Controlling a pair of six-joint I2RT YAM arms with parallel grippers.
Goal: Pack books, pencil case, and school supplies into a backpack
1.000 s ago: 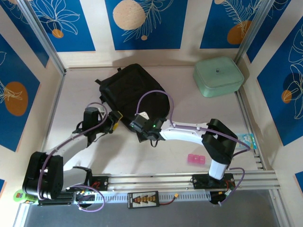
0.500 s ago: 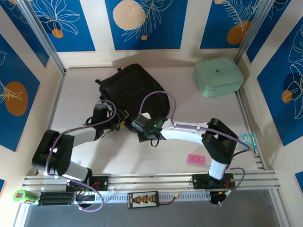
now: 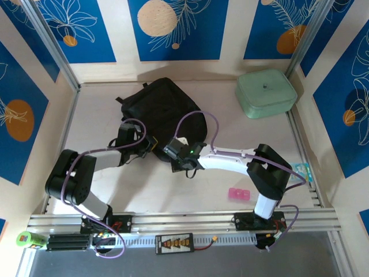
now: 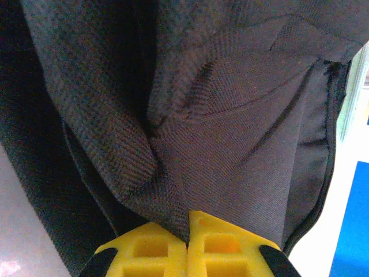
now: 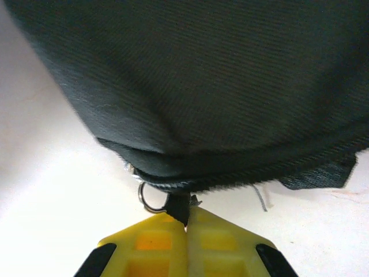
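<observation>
Black fabric backpack [image 3: 161, 109] flat on pale table [image 3: 98, 121], upper centre of overhead frame. Bottom centre of left wrist frame: left gripper [image 4: 187, 225], yellow fingers [image 4: 144, 248] pressed together on a pinched fold of backpack cloth. Zip line [image 4: 333, 144] down right side of same frame. Overhead: left arm [image 3: 98, 158] stretched from lower left to lower-left edge of backpack.

Bottom centre of right wrist frame: right gripper [image 5: 186, 222], fingers [image 5: 225, 248] together, clamped on a dark tab [image 5: 179, 208] at backpack seam, likely the zip pull, though blurred. Small metal ring [image 5: 149, 199] just left of tab. Overhead: right arm [image 3: 230, 160] stretched from lower right, wrist at bottom edge of backpack, just beside left wrist.

Lower right of overhead frame: pink block [image 3: 238, 194] on table, near right arm base, well apart from backpack. Right edge of table: teal piece [image 3: 301, 171]. Upper right: mint green case [image 3: 265, 92], apart from backpack.
</observation>
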